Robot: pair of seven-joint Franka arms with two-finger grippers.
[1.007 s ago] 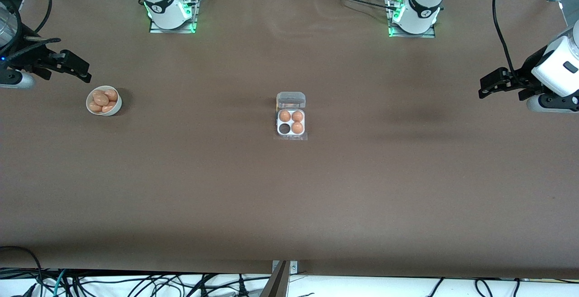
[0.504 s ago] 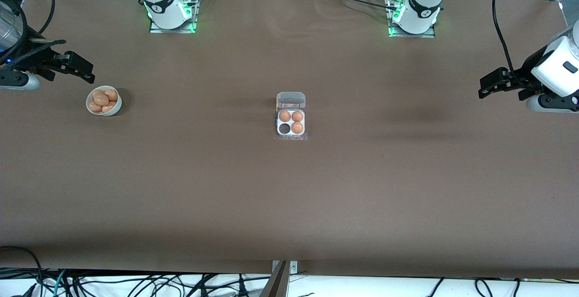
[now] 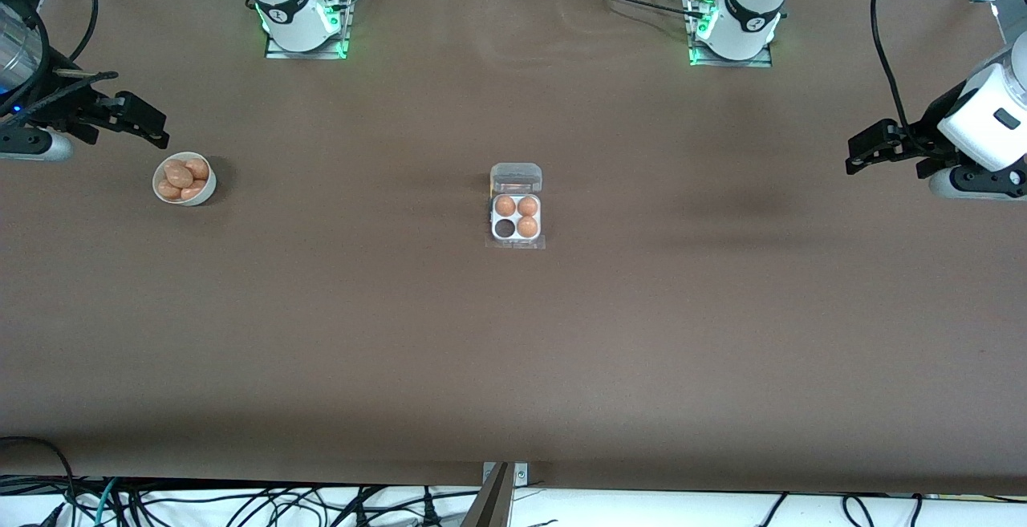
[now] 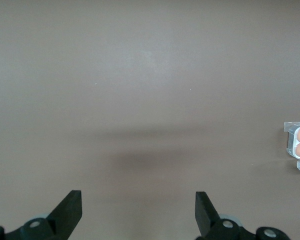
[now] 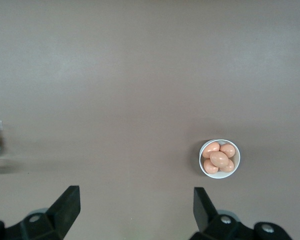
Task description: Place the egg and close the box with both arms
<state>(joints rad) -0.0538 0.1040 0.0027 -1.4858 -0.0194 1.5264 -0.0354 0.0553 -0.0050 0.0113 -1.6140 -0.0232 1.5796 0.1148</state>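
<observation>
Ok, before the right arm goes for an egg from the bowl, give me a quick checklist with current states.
1. Right gripper open, empty, by the bowl: ok.
2. Eggs in bowl to pick from: ok.
3. Box lid open: ok.
4. One cell free, the one nearer the front camera toward the right arm's end: ok.
5. Left gripper open, waiting over its end of the table: ok.

Both arms are glossy white with black bands at the joints. Each base [image 3: 303, 26] sits on a metal plate that glows green at its edges, with a small red fitting near the top. Black cables loop from the wrists. The left gripper [image 3: 870, 152] and the right gripper [image 3: 144, 127] have black angular fingers; a grey cylinder, perhaps a camera housing, sits under each wrist.
</observation>
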